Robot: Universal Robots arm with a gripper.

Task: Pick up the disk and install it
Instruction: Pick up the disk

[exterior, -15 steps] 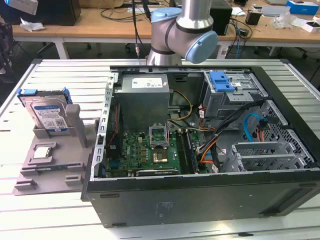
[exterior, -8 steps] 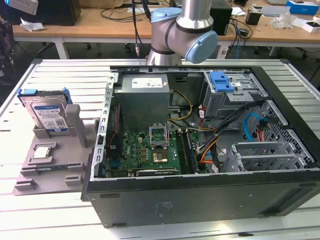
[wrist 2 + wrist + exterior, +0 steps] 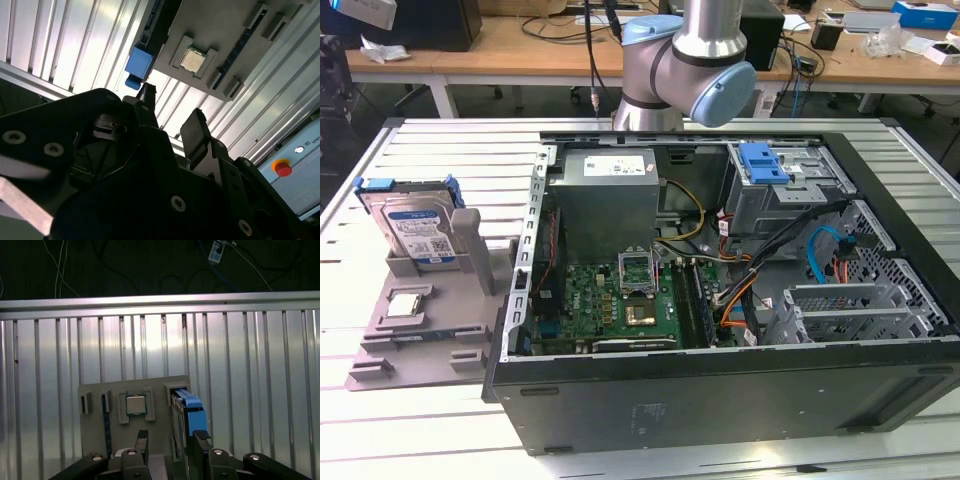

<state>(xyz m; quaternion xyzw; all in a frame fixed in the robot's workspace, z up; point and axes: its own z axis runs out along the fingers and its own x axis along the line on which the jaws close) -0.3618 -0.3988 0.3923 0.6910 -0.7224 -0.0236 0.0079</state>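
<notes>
Silver slats make up the desk, and the robot's two black fingers hang over it. The fingers are spread apart with a gap between them, and they hold nothing.

Down below the fingers sits a grey holder. The disk stands on its edge in a slot of that holder, and its blue bracket points up toward the fingers. In the first wrist view the disk lies just past the tip of one finger, apart from it. A small square chip lies flat in the holder just beside the disk, past the tip of the other finger.

In the second wrist view a blue corner of the bracket peeks out beyond the fingertips, and the chip lies a bit farther off from them.

In the exterior view the disk stands upright with its white-and-blue label showing. An open computer case lies on the same desk, just beside the holder on the exterior view's right. The arm rises behind the case.
</notes>
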